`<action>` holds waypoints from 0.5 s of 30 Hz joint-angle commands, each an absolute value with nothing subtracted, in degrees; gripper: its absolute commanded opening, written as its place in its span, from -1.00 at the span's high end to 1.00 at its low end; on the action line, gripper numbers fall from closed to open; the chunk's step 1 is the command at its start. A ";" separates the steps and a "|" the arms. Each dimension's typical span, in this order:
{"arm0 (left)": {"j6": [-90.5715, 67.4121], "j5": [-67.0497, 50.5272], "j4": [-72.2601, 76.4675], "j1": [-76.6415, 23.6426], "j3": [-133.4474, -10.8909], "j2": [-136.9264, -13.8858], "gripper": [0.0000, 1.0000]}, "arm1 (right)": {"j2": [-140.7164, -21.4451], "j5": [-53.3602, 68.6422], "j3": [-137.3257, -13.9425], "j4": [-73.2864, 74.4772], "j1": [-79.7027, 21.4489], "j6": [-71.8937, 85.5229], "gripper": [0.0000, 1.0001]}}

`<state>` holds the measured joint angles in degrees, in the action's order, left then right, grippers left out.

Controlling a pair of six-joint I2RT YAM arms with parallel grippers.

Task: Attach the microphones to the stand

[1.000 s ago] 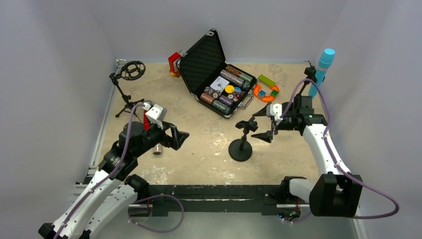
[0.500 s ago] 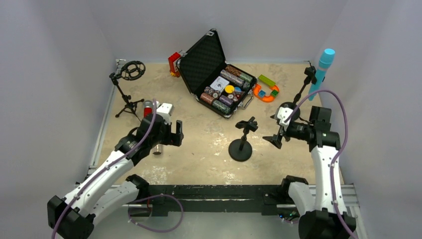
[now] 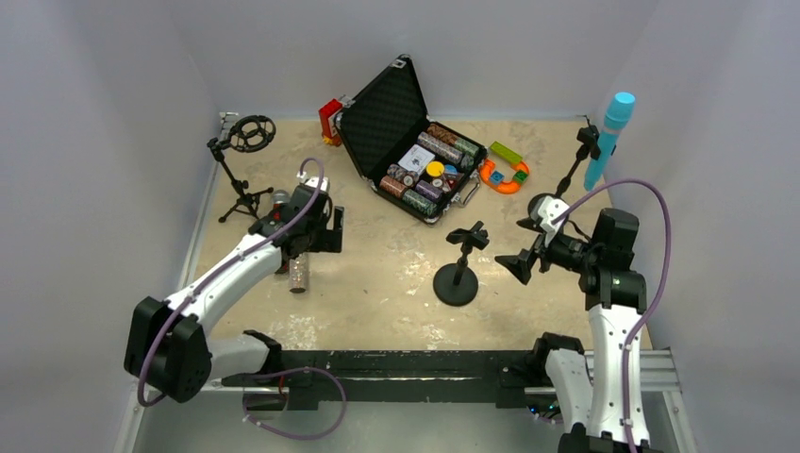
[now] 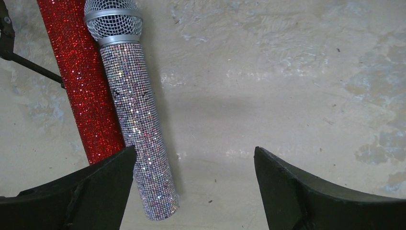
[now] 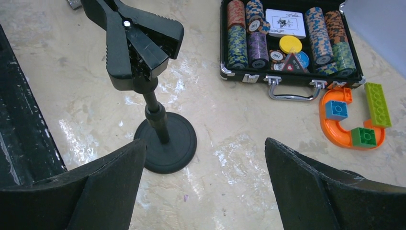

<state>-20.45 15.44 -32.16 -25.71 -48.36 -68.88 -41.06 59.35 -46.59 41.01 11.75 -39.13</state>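
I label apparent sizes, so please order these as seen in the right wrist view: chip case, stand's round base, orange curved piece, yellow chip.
1. Chip case, partly cut off by the frame.
2. Stand's round base and orange curved piece look about alike; not ranked.
3. Yellow chip.

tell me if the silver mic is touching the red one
Touching. The left wrist view shows the silver microphone lying flush against the red microphone, side by side, with no gap visible between their bodies.
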 commanded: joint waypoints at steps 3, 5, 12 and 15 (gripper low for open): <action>-22.22 19.50 -34.43 -22.94 -52.38 -75.58 -0.82 | -40.54 60.70 -44.79 37.40 12.64 -34.56 -0.93; -22.44 20.61 -34.39 -22.50 -52.47 -76.82 -0.73 | -40.67 60.88 -44.80 37.51 12.71 -34.55 -0.93; -23.06 21.67 -35.50 -20.23 -54.56 -82.70 -0.44 | -40.24 60.83 -44.82 37.66 12.74 -34.54 -0.93; -23.75 21.51 -35.62 -19.34 -55.18 -84.41 -0.44 | -40.03 60.58 -44.66 37.68 12.69 -34.55 -0.93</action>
<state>-22.02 20.03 -35.11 -20.58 -52.47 -82.98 -40.73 59.55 -44.77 39.09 12.45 -35.55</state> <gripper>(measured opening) 0.722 0.965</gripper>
